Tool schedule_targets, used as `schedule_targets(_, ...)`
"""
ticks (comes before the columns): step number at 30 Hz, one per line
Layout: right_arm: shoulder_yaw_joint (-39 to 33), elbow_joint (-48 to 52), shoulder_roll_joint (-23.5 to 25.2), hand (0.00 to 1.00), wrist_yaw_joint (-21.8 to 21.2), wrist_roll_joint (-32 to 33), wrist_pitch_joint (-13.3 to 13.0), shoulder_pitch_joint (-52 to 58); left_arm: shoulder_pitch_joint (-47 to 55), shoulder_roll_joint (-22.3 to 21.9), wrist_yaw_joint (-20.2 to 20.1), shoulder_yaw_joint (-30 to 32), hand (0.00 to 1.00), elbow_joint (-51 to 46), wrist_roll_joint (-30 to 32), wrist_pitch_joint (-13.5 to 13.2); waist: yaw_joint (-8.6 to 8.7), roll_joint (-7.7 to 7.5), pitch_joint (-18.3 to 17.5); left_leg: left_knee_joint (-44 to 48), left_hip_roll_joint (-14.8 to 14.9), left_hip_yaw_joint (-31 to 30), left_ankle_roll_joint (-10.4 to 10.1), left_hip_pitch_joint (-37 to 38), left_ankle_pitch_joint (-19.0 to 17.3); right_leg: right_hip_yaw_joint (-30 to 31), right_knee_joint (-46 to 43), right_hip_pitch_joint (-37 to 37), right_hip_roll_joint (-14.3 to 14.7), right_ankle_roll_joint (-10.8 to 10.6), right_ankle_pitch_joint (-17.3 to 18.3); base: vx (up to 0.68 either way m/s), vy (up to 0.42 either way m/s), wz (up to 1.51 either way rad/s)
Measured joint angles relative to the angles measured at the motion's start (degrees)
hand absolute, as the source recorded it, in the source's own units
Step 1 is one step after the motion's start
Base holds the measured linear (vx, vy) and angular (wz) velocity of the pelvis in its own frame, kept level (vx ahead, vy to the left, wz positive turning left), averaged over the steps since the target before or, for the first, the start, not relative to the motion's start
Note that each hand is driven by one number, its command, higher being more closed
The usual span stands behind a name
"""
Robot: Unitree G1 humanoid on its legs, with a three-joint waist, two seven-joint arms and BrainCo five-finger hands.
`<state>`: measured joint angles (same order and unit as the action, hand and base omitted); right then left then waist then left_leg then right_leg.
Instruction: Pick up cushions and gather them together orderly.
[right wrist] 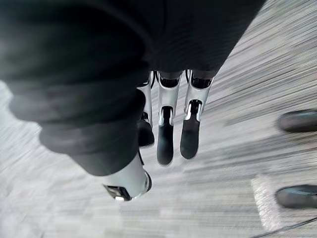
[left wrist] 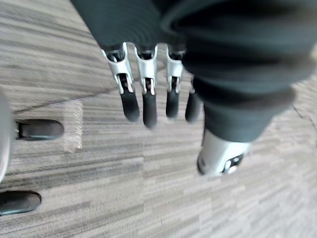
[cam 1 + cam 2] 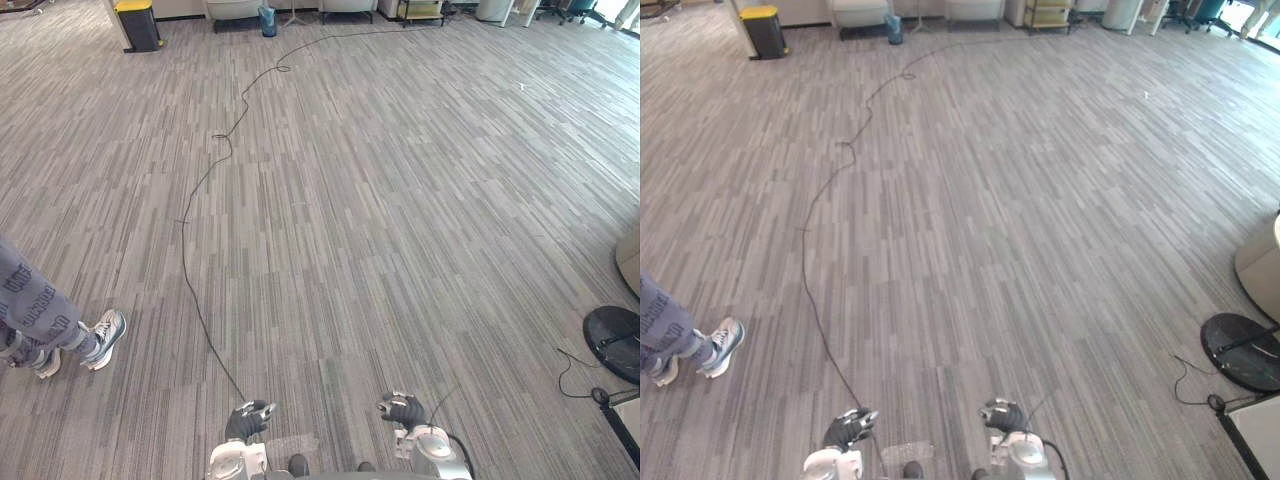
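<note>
My left hand (image 3: pixel 248 420) hangs low at the bottom of the eye views, over grey striped carpet. Its fingers (image 2: pixel 146 101) are straight and relaxed with nothing in them. My right hand (image 3: pixel 404 410) hangs beside it, a little to the right, its fingers (image 1: pixel 166 134) also straight and empty. I see no cushion on the carpet in front of me.
A person's leg and grey sneaker (image 3: pixel 103 338) stand at the left. A yellow-lidded bin (image 3: pixel 137 23) and chairs (image 3: pixel 236 10) line the far wall. A round black base (image 3: pixel 612 340) and a pale rounded object (image 3: pixel 630 258) sit at the right edge.
</note>
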<state>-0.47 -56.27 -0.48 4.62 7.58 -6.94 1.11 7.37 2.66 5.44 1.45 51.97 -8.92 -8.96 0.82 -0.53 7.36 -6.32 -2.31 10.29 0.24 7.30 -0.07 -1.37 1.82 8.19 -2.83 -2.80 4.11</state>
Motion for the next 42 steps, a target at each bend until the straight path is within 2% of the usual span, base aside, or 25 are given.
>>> schedule_targets(13, -8.5, -4.2, 0.0, 0.0, -0.4, 2.2, 2.3, -1.3, -2.3, 0.0, -0.6, 4.4, 0.0, 5.1, 2.2, 1.4, 0.12, -0.2, 0.4, 0.0, -0.4, -1.5, 0.1, -0.1, 0.0, -1.6, 0.3, 0.4, -0.3, -0.1, 0.2, 0.0, -0.005, 0.05)
schedule_targets(17, -10.7, -5.7, 0.1, 0.0, -1.2, 6.5, 2.4, -1.6, -2.2, 0.1, -0.7, 6.2, 0.0, 6.7, 2.7, 2.1, 0.08, -0.33, 0.6, 0.0, -0.6, -2.1, 0.1, -0.1, 0.0, -2.2, 0.4, 1.0, -0.5, -0.1, 0.5, 0.0, -0.038, 0.09)
schedule_targets(24, -12.3, -5.9, 0.3, 0.0, -1.3, 9.4, 2.3, -1.5, -2.2, 0.4, -0.7, 5.9, 0.0, 7.3, 5.1, 2.2, 0.05, -0.49, 0.8, 0.0, -0.7, -2.6, 0.1, -0.1, 0.0, -2.7, 0.4, 1.1, -0.5, -0.2, 0.5, -0.02, -0.036, 0.03)
schedule_targets(36, -11.0, -5.4, 0.1, 0.0, -2.0, 9.4, 2.2, -1.3, -2.8, 1.3, -0.8, 3.7, 0.0, 7.1, 6.6, 2.3, -0.03, -0.92, 1.9, 0.0, -0.8, -3.7, 0.1, -0.3, -0.1, -3.9, -0.9, 0.8, -0.7, 0.1, 1.9, -0.02, -0.037, 0.05)
schedule_targets(40, -11.1, -5.1, 0.0, 0.0, -2.0, 9.8, 2.1, -1.0, -2.9, 1.2, -0.8, 4.5, 0.0, 6.3, 6.5, 2.4, -0.38, -1.33, 2.1, 1.9, -0.9, -4.5, -0.3, -2.2, -2.1, -4.9, -4.8, -1.3, -1.1, 0.4, 5.0, 0.04, -0.049, 0.16)
schedule_targets(42, -11.5, -4.1, 0.3, 0.0, -1.9, 10.4, 2.2, -0.6, -3.2, 0.9, -0.9, 6.8, 0.0, 4.6, 6.3, 2.6, -1.04, -1.96, 2.9, 13.5, -0.4, -3.9, -0.5, -7.9, -7.5, -4.9, -6.9, -2.5, -1.5, 0.7, 6.1, 0.11, -0.041, 0.07)
